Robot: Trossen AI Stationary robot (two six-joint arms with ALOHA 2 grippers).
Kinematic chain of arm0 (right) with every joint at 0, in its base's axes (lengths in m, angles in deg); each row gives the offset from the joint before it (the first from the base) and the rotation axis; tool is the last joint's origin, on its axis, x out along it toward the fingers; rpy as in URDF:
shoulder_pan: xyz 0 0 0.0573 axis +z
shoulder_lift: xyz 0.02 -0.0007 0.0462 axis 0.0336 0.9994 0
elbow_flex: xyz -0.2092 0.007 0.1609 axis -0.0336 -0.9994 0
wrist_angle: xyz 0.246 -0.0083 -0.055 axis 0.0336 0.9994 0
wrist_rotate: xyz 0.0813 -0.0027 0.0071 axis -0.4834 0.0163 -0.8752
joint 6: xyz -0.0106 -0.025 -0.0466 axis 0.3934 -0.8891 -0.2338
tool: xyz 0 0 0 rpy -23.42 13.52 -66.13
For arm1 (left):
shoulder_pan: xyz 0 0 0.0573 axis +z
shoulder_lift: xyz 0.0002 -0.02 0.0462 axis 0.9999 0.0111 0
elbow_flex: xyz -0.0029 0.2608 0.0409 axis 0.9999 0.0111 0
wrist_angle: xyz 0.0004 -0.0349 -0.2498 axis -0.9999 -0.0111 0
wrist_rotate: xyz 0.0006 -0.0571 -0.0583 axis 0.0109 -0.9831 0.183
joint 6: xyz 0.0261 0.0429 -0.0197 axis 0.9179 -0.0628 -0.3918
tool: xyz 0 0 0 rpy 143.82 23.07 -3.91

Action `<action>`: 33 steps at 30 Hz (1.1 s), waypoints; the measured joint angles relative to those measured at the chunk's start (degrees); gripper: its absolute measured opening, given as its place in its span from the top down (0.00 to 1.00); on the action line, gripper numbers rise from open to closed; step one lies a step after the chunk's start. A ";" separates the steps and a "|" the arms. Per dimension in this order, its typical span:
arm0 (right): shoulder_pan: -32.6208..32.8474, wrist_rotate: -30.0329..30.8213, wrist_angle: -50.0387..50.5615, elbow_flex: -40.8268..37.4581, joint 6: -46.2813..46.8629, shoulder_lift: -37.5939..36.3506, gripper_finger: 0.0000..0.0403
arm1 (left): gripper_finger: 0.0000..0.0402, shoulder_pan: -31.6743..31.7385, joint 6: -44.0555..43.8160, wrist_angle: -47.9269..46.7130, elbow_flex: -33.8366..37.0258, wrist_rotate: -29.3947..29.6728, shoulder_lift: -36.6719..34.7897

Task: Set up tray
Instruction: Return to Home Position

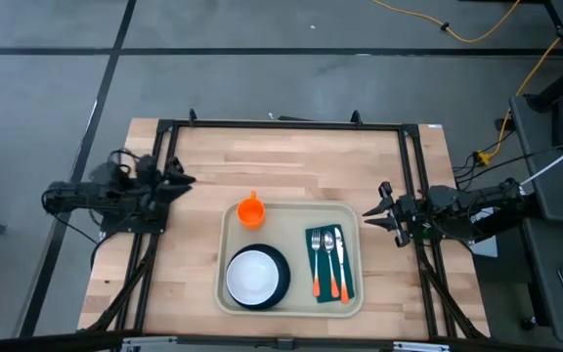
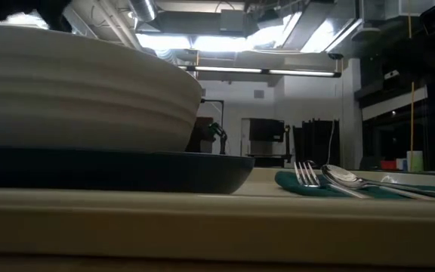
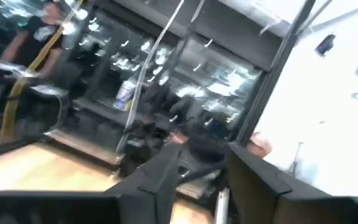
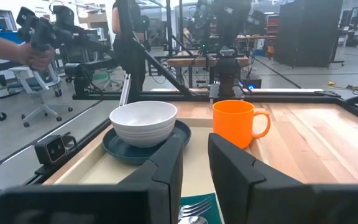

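Observation:
The beige tray (image 1: 355,220) lies on the wooden table, near its front edge. On it stand an orange cup (image 1: 251,210) at its far left corner, a white bowl (image 1: 253,276) on a dark blue plate (image 1: 282,277), and a dark green cloth (image 1: 314,238) with a fork, a spoon and an orange-handled knife (image 1: 341,269). My left gripper (image 1: 186,181) is open and empty over the table's left part, away from the tray. My right gripper (image 1: 369,217) is open and empty just off the tray's right rim; its wrist view shows the cup (image 4: 236,121) and the bowl (image 4: 143,121) ahead.
A black rail frame (image 1: 281,124) runs round the table. Bare wood (image 1: 291,161) lies between the tray and the far edge. Beyond the table, a person's hand (image 4: 23,53) holds a dark device. A yellow cable (image 1: 477,34) lies on the floor.

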 joint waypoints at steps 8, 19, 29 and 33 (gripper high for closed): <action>0.00 -0.18 0.03 -0.01 -0.01 0.01 0.79 | 0.68 6.42 -4.46 8.37 11.69 -5.49 -0.43; 0.00 0.11 -0.04 -0.01 0.05 0.01 0.79 | 0.68 12.15 7.29 3.00 15.71 -6.55 -0.25; 0.00 0.23 -0.06 -0.03 0.00 0.01 0.79 | 0.68 12.50 14.06 2.48 15.71 -6.47 -0.25; 0.00 0.24 -0.07 -0.03 -0.04 0.01 0.79 | 0.68 12.50 12.96 2.49 15.71 -6.47 -0.25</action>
